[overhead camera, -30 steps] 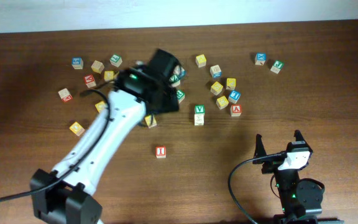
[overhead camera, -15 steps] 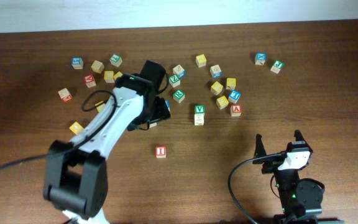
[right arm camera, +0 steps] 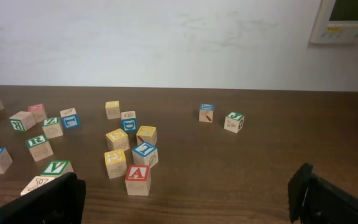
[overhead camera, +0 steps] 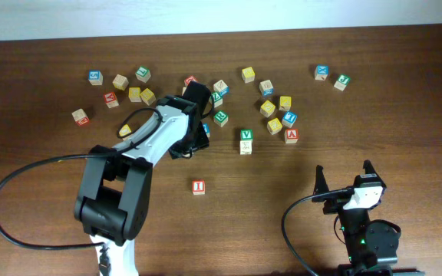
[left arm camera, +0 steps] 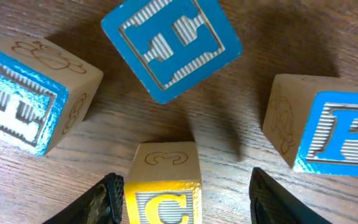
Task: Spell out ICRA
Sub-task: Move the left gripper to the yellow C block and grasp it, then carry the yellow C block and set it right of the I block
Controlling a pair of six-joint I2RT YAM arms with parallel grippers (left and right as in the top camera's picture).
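Note:
The yellow C cube [left arm camera: 165,186] stands on the table between my left gripper's [left arm camera: 188,199] jaws. The left finger [left arm camera: 107,202] is right beside the cube, while a gap of bare wood separates the right finger from it, so the gripper is open around the cube. In the overhead view this gripper [overhead camera: 190,146] points down and hides the C. The red I cube [overhead camera: 198,186] lies alone nearer the front. The green R cube [overhead camera: 220,117] and the red A cube [overhead camera: 291,136] sit among the scattered cubes. My right gripper [overhead camera: 344,178] rests open and empty at the front right.
Close round the C stand a blue H cube [left arm camera: 169,46], another blue cube [left arm camera: 23,106] and a blue P cube [left arm camera: 328,140]. A green V cube [overhead camera: 245,135] sits right of the left gripper. Several more cubes are scattered along the back of the table.
The left arm has folded in and its gripper has come down over the C cube, jaws narrowing around it. The right arm has not moved.

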